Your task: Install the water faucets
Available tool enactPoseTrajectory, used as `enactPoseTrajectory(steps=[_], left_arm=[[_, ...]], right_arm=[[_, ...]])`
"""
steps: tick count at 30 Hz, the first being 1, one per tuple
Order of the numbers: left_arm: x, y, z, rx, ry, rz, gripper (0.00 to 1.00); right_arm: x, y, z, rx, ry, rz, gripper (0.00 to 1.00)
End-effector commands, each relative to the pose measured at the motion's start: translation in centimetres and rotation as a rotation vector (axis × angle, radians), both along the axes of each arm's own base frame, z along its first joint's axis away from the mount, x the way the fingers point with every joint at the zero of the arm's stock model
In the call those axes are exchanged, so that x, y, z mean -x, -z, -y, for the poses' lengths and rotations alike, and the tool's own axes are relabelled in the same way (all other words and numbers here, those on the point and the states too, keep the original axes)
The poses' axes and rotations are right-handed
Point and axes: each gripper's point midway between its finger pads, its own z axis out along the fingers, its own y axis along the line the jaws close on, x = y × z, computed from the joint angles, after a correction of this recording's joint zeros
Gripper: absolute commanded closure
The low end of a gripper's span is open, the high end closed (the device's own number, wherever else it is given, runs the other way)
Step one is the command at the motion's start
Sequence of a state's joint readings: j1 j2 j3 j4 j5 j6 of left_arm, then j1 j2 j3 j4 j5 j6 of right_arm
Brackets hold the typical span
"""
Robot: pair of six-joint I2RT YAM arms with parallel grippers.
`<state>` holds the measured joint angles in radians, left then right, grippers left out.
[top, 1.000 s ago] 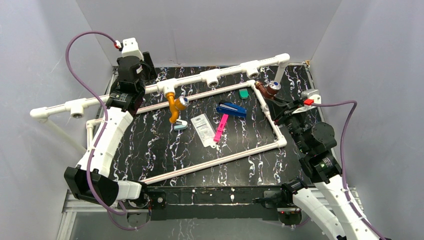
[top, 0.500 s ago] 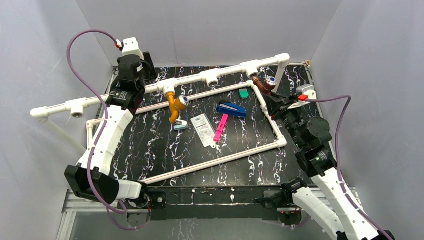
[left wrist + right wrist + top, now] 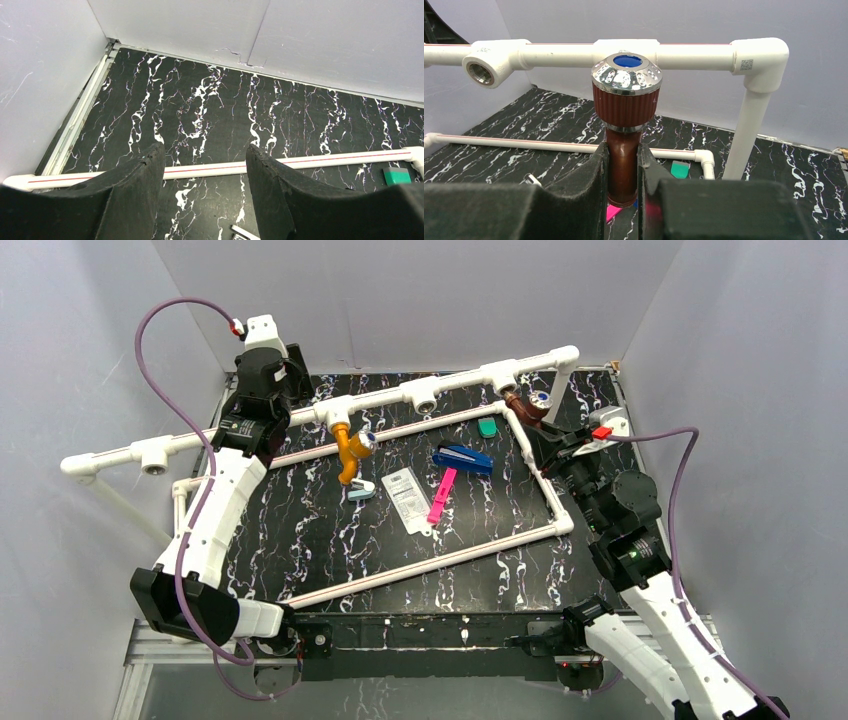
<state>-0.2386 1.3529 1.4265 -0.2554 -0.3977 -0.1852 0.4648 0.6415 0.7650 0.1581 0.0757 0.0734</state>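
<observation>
The orange faucet [image 3: 349, 453] with a silvery knob hangs from a tee of the raised white pipe [image 3: 380, 398]. My right gripper [image 3: 545, 436] is shut on the dark brown faucet [image 3: 526, 408], held just below the rightmost tee [image 3: 498, 375]. In the right wrist view the brown faucet [image 3: 624, 145] stands upright between my fingers [image 3: 589, 175], its chrome, blue-capped knob [image 3: 626, 75] in front of the pipe. An empty tee [image 3: 484, 67] shows to the left. My left gripper [image 3: 204, 155] is open and empty, above the floor pipe [image 3: 210, 169] at the back left.
A rectangular white pipe frame [image 3: 545, 490] lies on the black marbled table. Inside it lie a blue stapler [image 3: 462, 458], a pink strip [image 3: 440, 496], a white packet [image 3: 404, 496] and a green piece [image 3: 487, 426]. Grey walls close in the back and sides.
My right gripper has carried the brown faucet slightly back and left, closer to the rightmost tee. The left arm has barely moved.
</observation>
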Motion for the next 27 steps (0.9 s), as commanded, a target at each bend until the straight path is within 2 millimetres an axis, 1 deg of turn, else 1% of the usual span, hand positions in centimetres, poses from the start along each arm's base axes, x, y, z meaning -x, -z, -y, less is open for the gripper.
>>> enactPoseTrajectory(steps=[1,10,20,27], left_arm=[[2.2,6.8,0.3,-0.042,0.021,-0.250,0.42],[2.3,6.8,0.3,-0.036,0.020,-0.262,0.42],[2.2,6.8,0.8,-0.020,0.035,-0.271,0.42],[1.9,6.0,1.2,0.000,0.045,-0.275,0.39]], right_arm=[[1.1,-5.7,1.0,-0.069,0.019,0.148,0.99],[1.0,-6.4,1.0,-0.077,0.022,0.155,0.99],[0.4,-6.0,0.9,-0.071,0.034,0.141,0.99],[-1.1,-5.8,0.7,-0.069,0.063,0.141,0.99]])
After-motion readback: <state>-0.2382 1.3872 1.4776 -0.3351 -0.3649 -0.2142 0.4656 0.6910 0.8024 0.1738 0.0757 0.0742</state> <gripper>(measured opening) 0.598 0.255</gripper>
